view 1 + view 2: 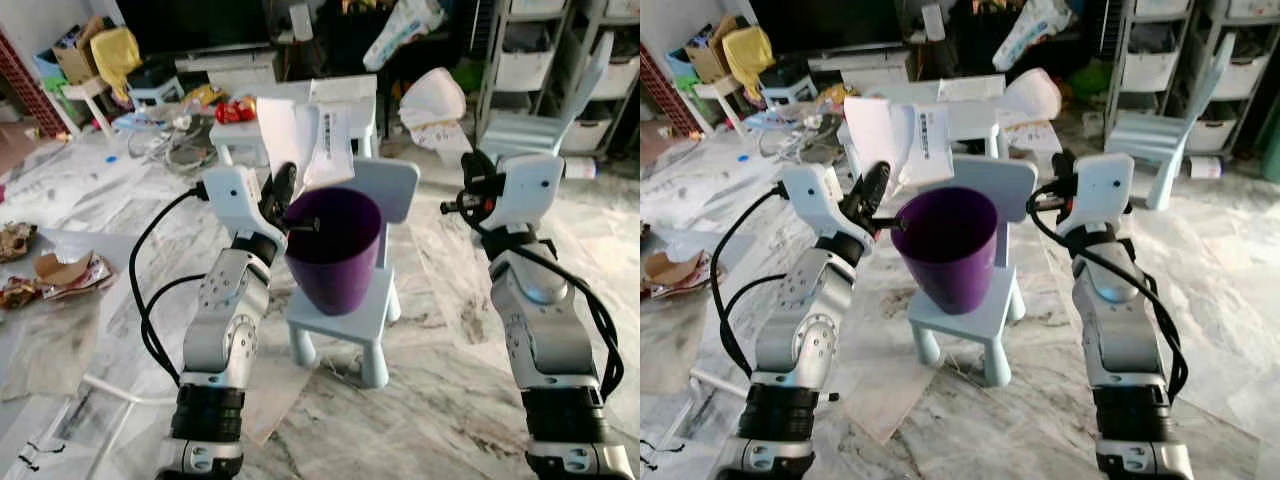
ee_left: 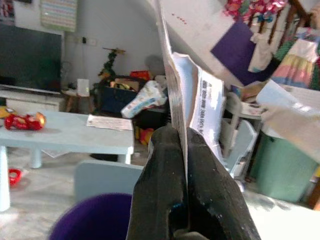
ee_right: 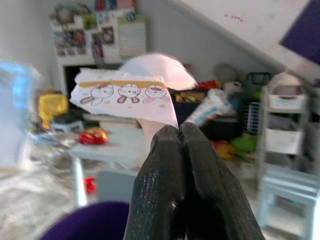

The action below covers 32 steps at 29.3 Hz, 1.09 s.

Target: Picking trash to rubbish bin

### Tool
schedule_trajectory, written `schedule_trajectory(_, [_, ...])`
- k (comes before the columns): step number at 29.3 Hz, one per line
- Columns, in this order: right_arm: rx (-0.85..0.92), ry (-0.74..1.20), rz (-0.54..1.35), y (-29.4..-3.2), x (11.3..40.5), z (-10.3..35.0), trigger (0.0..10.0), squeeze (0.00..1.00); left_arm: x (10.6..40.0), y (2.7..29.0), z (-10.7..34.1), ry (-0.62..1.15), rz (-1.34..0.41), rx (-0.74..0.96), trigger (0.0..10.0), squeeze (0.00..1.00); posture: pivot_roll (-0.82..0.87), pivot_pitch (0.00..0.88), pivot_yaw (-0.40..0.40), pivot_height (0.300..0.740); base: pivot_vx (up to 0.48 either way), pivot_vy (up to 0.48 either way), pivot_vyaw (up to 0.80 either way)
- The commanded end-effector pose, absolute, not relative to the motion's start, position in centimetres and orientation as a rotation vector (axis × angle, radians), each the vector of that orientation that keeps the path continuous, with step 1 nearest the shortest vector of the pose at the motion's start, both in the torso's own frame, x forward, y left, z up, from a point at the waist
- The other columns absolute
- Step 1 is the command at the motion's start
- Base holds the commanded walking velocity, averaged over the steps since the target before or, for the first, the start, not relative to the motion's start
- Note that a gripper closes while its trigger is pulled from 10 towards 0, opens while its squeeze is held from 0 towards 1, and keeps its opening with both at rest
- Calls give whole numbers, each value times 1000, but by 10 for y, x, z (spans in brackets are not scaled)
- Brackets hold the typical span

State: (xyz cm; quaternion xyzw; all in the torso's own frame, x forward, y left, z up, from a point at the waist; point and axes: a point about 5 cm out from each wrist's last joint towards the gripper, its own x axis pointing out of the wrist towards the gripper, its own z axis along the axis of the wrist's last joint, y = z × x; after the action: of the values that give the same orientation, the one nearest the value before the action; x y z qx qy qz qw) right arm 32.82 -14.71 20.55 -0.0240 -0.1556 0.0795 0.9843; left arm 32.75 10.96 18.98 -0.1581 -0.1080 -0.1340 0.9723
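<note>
Now we clamp the left gripper (image 1: 283, 190) on a printed paper (image 1: 305, 140), by the purple bin's (image 1: 333, 250) left rim. Our right gripper (image 1: 1048, 196) pinches a white wrapper (image 1: 1028, 98) beside the bin, which sits on a small chair (image 1: 350, 320).

Stood on a marble floor (image 1: 430, 400): pale blue chair (image 1: 385, 190), low tabletop (image 1: 240, 135), shelves (image 1: 535, 60) behind, dark television (image 1: 190, 20).
</note>
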Motion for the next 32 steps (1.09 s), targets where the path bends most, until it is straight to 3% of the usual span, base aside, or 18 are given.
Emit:
schedule_trajectory(1, [-58, -322, 145, -152, 327, 208, 10000, 0, 327, 105, 195, -234, -284, -320, 0, 0, -107, 60, 91, 740, 424, 0, 0])
schedule_trajectory(32, [-79, -271, 165, -157, 318, 193, 10000, 0, 327, 104, 189, -206, -284, -319, 0, 0, -117, 72, 101, 740, 414, 0, 0])
